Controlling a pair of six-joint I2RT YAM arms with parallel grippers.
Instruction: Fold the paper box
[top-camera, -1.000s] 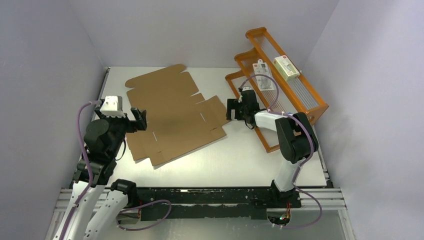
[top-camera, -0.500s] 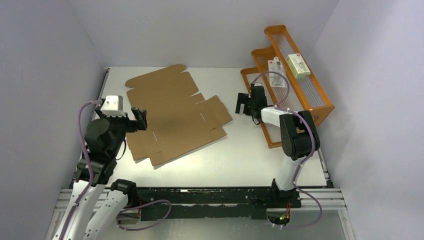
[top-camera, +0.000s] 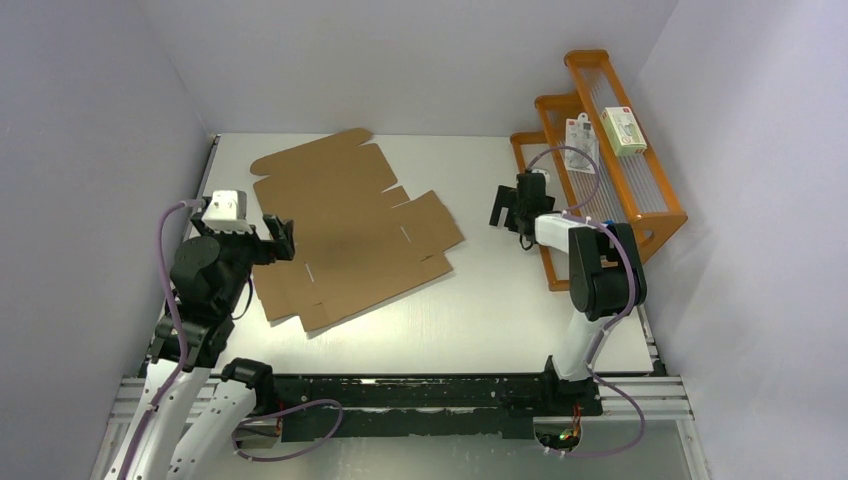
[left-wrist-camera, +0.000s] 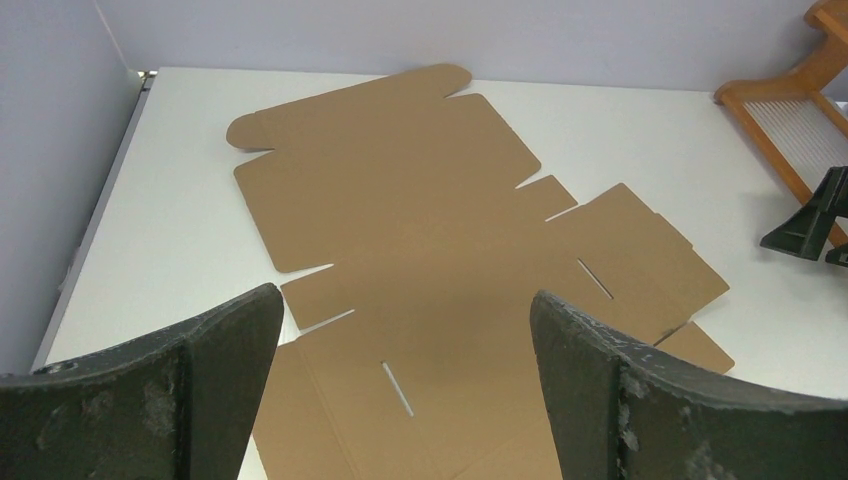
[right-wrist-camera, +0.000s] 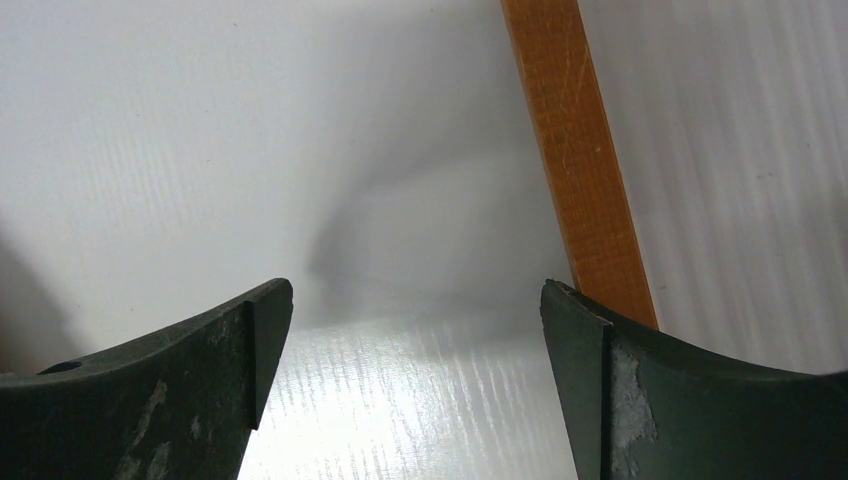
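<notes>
The paper box (top-camera: 345, 225) is a flat brown die-cut cardboard sheet with flaps and slots, lying on the white table left of centre; it fills the left wrist view (left-wrist-camera: 450, 250). My left gripper (top-camera: 277, 238) is open and empty at the sheet's left edge, its jaws wide apart above the near part of the sheet (left-wrist-camera: 405, 340). My right gripper (top-camera: 508, 207) is open and empty, right of the sheet and apart from it, close to the orange rack (top-camera: 600, 150). In the right wrist view its jaws frame bare table (right-wrist-camera: 415, 330).
The orange wire-fronted rack stands at the back right, tilted, with small white retail packages (top-camera: 622, 130) on it; its orange frame bar (right-wrist-camera: 575, 150) lies just beyond my right fingers. Grey walls close in the table on three sides.
The orange rack has slid right and back toward the wall, and my right gripper has moved right with it, away from the cardboard. The left arm and the sheet have not moved.
</notes>
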